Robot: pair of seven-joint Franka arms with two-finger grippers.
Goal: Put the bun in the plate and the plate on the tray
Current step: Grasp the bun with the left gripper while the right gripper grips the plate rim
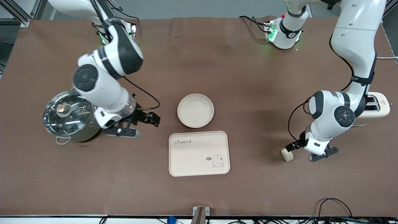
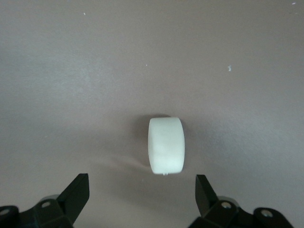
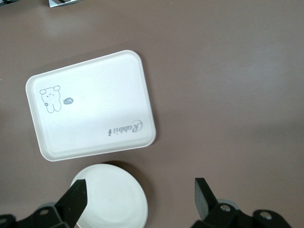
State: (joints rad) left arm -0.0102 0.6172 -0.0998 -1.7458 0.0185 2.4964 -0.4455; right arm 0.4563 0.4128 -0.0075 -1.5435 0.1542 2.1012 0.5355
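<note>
Brown cloth-covered surface [image 1: 199,193] carrying everything. Near its middle, the plate [image 1: 195,110], round, cream-white, nothing in it. Just beside that, toward the edge nearest the front camera, the tray [image 1: 199,153], rectangular with rounded corners, "Rabbit" lettering and a small rabbit drawing on it, a narrow strip of cloth separating the two. Both also seen from the right wrist view: tray [image 3: 90,105] whole, plate [image 3: 111,197] partly cut off by the frame.

Toward the left arm's end of the surface, the bun [image 1: 287,154], a small pale lump lying on the cloth, well apart from plate and tray. From the left wrist view, bun [image 2: 166,145] lying on bare cloth with a soft shadow beside it, untouched.

Left gripper [image 1: 303,151] low over the cloth at the bun; fingers [image 2: 76,192] spread wide apart, clamped on nothing, the bun lying ahead of the gap between them.

Right gripper [image 1: 136,124] above the cloth between the steel pot [image 1: 69,116] and the plate; fingers [image 3: 76,199] likewise spread apart and holding nothing, moving.

Steel pot with glass lid and knob toward the right arm's end of the surface. White toaster [image 1: 377,107] close to the edge at the left arm's end, partly hidden by the left arm.
</note>
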